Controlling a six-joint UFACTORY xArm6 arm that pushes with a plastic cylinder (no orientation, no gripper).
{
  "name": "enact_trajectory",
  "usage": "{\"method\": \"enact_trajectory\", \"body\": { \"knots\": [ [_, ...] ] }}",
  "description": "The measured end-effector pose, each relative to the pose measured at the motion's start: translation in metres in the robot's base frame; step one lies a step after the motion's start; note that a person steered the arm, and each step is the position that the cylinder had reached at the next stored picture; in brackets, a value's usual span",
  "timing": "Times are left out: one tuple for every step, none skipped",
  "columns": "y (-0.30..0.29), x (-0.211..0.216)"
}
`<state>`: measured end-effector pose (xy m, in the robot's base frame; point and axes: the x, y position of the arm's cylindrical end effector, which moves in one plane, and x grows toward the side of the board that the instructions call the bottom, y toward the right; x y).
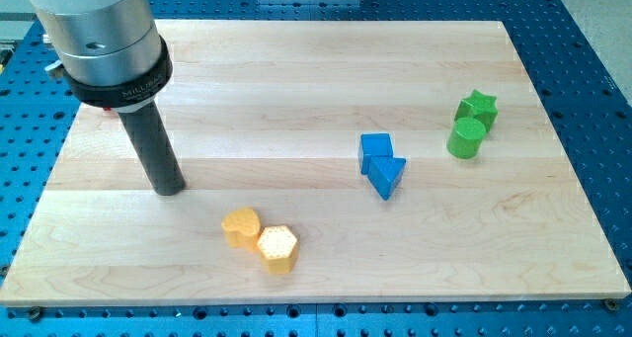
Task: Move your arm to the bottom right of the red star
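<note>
Scanning from the view's left: my tip (170, 189) rests on the wooden board (296, 70), a bare rod with nothing to spread or pinch, touching no block. Near it, toward the view's bottom right, the yellow heart (240, 226) touches the yellow hexagon (277, 248). Further right, the blue cube (375, 149) abuts the blue triangle (388, 175), then the green cylinder (466, 137) sits against the green star (478, 107). A bit of the red star shows behind my arm; it lies up and left of my tip.
</note>
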<state>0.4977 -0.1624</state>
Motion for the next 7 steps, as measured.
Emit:
{"method": "enact_trajectory", "body": {
  "knots": [
    [0.000,-0.002],
    [0.001,-0.014],
    [0.032,-0.018],
    [0.036,-0.031],
    [0.036,-0.031],
    [0.036,-0.032],
    [0.036,-0.035]
  ]
}}
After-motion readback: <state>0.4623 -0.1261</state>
